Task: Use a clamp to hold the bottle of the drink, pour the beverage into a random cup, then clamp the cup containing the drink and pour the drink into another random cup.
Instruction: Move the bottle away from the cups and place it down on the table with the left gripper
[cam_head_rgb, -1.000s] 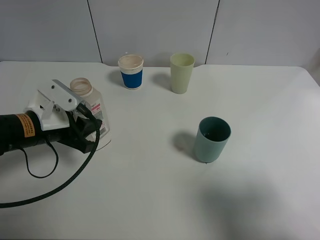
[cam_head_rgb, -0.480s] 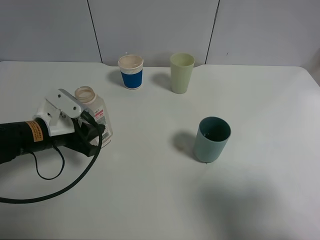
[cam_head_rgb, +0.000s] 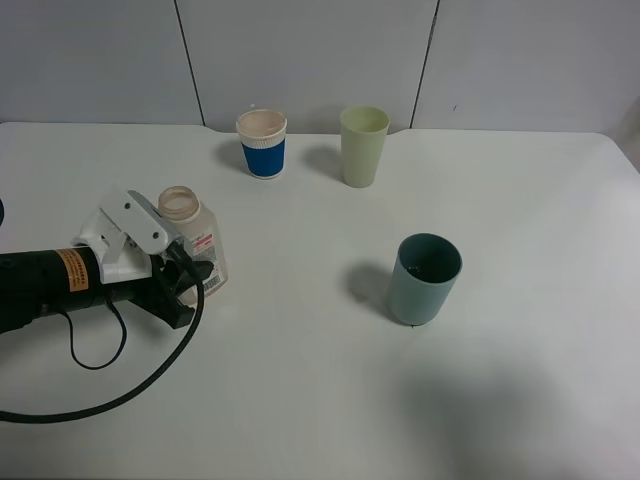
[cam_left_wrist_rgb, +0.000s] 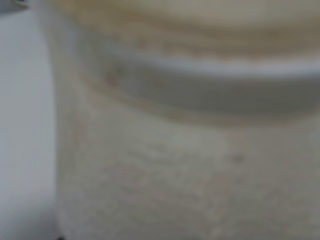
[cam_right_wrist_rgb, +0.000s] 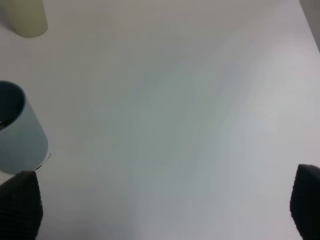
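The bottle of the drink (cam_head_rgb: 182, 207) stands upright at the left of the table, its red-and-white label facing right. My left gripper, the white clamp (cam_head_rgb: 185, 258) on the black arm, is shut on the bottle's body. In the left wrist view the bottle (cam_left_wrist_rgb: 190, 165) fills the frame as a blur. I cannot make out the beverage in any view. The teal-green cup (cam_head_rgb: 425, 278) stands right of centre, well apart from the bottle. The pale yellow-green tumbler (cam_head_rgb: 363, 146) stands at the back. My right gripper (cam_right_wrist_rgb: 162, 210) is open beside the teal cup (cam_right_wrist_rgb: 15, 132), touching nothing.
A blue-banded white paper cup (cam_head_rgb: 262, 143) stands at the back, left of the tumbler. The white table (cam_head_rgb: 300, 380) ends at a grey panelled wall (cam_head_rgb: 300, 50). A black cable (cam_head_rgb: 120, 385) loops on the table under the left arm. The tumbler (cam_right_wrist_rgb: 27, 17) shows in the right wrist view.
My left gripper has lowered the bottle a little toward the table. The cups have not moved.
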